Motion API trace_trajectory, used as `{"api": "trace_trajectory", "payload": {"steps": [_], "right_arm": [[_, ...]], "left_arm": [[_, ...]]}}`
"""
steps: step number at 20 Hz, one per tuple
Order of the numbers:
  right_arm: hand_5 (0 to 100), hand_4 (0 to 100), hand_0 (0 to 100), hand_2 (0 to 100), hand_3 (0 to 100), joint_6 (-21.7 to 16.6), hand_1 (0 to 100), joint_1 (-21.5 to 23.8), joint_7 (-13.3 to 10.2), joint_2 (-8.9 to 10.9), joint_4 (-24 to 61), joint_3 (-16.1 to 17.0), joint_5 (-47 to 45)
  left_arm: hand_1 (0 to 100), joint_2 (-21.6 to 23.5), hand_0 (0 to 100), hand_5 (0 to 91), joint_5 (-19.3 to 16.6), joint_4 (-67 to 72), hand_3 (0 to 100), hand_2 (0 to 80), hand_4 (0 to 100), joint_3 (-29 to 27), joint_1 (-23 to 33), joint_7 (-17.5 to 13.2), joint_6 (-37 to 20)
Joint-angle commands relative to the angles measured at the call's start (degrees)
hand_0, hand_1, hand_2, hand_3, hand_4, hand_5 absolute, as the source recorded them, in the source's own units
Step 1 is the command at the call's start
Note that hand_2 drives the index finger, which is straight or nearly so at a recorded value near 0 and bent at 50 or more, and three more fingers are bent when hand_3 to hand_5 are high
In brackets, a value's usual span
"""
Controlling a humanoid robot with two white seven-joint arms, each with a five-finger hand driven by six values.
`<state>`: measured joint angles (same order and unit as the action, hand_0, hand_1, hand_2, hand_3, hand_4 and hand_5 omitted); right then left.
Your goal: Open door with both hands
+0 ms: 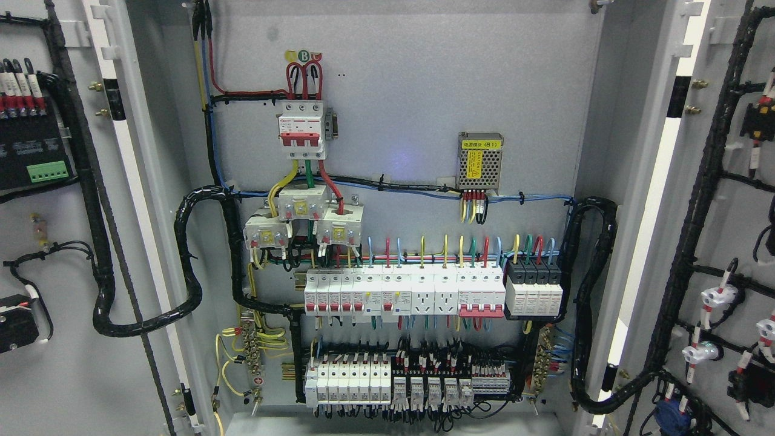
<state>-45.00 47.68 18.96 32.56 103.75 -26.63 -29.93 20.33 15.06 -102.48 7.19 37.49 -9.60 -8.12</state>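
The grey electrical cabinet stands open. Its left door (54, 242) is swung out at the picture's left, showing its inner face with wiring and a green terminal block. Its right door (726, 212) is swung out at the right, with black cable looms and white connectors on its inner face. The back panel (424, 91) between them is fully exposed. Neither of my hands nor arms shows in the head view.
On the back panel sit a red-and-white main breaker (301, 130), a small power supply (479, 160), rows of white breakers (402, 293) and relays (387, 378). Thick black cable bundles (187, 266) loop from the panel to each door.
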Motion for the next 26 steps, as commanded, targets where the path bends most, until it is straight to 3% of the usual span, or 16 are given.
{"api": "trace_trajectory", "payload": {"steps": [1, 4, 7, 11, 14, 16, 20, 23, 26], "right_arm": [[0, 0, 12, 0, 0, -2.7, 39, 5.2, -2.8, -3.72, -15.8, -8.2, 2.8], [0, 0, 12, 0, 0, -2.7, 39, 4.7, -5.5, -9.16, -30.4, -8.4, 2.9], [0, 0, 12, 0, 0, -2.7, 39, 1.9, -5.6, -17.06, -44.9, -7.7, 2.9], [0, 0, 12, 0, 0, -2.7, 39, -7.0, -6.4, -28.49, -69.0, -6.8, 2.9], [0, 0, 12, 0, 0, -2.3, 39, -16.2, -8.4, -35.36, -87.3, -3.8, 2.9], [0, 0, 12, 0, 0, 0.8, 39, -20.0, -9.6, -35.90, -91.0, -2.6, 2.7], [0, 0, 12, 0, 0, 15.9, 39, -22.7, -14.6, -35.81, -91.7, 1.3, 2.9], [0, 0, 12, 0, 0, 23.4, 39, -24.6, -14.8, -35.81, -91.9, 3.0, 2.9], [0, 0, 12, 0, 0, 33.9, 39, -27.5, -14.9, -35.81, -92.8, 3.1, 2.9]], "left_arm": [[39, 2.6, 12, 0.0, -3.3, 4.1, 0, 0.0, 0, 1.7, 11.6, -0.4, 2.5], [39, 2.9, 12, 0.0, -4.8, 6.3, 0, 0.0, 0, 0.9, 16.5, -0.4, 2.8], [39, 2.0, 12, 0.0, -8.1, 11.8, 0, 0.0, 0, 0.7, 18.9, -0.5, 5.2], [39, -2.8, 12, 0.0, -9.5, 25.8, 0, 0.0, 0, 1.5, 12.7, -0.5, 15.6], [39, -6.8, 12, 0.0, -12.1, 40.2, 0, 0.0, 0, 1.5, 4.0, -0.5, 17.3], [39, -9.8, 12, 0.0, -13.9, 51.6, 0, 0.0, 0, 0.9, -2.6, -0.5, 17.2], [39, -13.7, 12, 0.0, -14.6, 71.3, 0, 0.0, 0, 0.5, -15.8, -0.4, 16.6], [39, -15.5, 12, 0.0, -14.4, 80.3, 0, 0.0, 0, 0.6, -22.6, -0.4, 16.6], [39, -18.0, 12, 0.0, -14.4, 87.9, 0, 0.0, 0, 0.6, -27.6, -0.4, 16.6]]}}
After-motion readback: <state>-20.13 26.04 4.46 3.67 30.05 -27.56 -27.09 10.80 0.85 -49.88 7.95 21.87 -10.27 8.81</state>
